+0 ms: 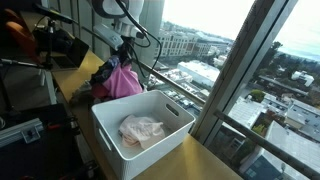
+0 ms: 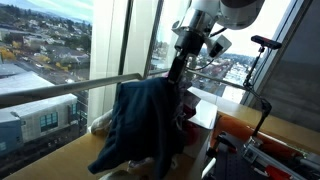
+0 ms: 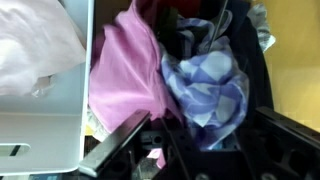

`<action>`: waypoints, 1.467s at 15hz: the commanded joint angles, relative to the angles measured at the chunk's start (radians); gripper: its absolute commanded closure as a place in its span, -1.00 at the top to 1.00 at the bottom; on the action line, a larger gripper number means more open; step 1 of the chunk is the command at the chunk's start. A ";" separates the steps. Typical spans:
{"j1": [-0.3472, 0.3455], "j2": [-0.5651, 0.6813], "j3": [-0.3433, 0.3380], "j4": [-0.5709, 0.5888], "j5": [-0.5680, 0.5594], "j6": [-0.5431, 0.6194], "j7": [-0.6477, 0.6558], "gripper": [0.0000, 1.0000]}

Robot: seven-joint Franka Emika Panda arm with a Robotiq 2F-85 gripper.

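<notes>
Window-side wooden counter [image 1: 205,162]: gripper [image 2: 175,78] looks pinched shut on the pink garment, holding it up so it drapes free just behind the white bin [image 1: 175,125], dark blue cloth and checked cloth [image 3: 205,85] heaped beside the bin, pale cloth [image 1: 140,130] inside.

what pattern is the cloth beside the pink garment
Blue-and-white checked fabric cloth, clearest in wrist view.

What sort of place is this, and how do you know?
Probably an upper-floor office or lab: tall windows look down on city rooftops, and a wooden counter along the glass carries a white bin.
</notes>
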 commanded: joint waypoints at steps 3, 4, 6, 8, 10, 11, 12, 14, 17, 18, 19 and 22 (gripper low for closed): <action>0.024 -0.234 -0.111 0.037 0.107 -0.107 -0.062 -0.91; 0.022 -0.255 -0.138 0.062 0.109 -0.124 -0.060 -0.91; 0.017 -0.288 -0.192 0.121 0.104 -0.158 -0.060 -0.91; 0.010 -0.306 -0.248 0.191 0.097 -0.190 -0.066 -0.91; 0.001 -0.297 -0.299 0.289 0.089 -0.232 -0.073 -0.91; -0.002 -0.289 -0.319 0.333 0.085 -0.247 -0.074 -0.91; -0.004 -0.284 -0.336 0.361 0.088 -0.252 -0.077 -0.91; -0.004 -0.274 -0.360 0.394 0.090 -0.258 -0.083 -0.91; -0.003 -0.265 -0.369 0.355 0.086 -0.234 -0.079 -0.91; -0.004 -0.261 -0.370 0.341 0.090 -0.231 -0.077 -0.91; -0.006 -0.255 -0.369 0.324 0.092 -0.224 -0.075 -0.91; -0.015 -0.226 -0.367 0.277 0.094 -0.209 -0.066 -0.91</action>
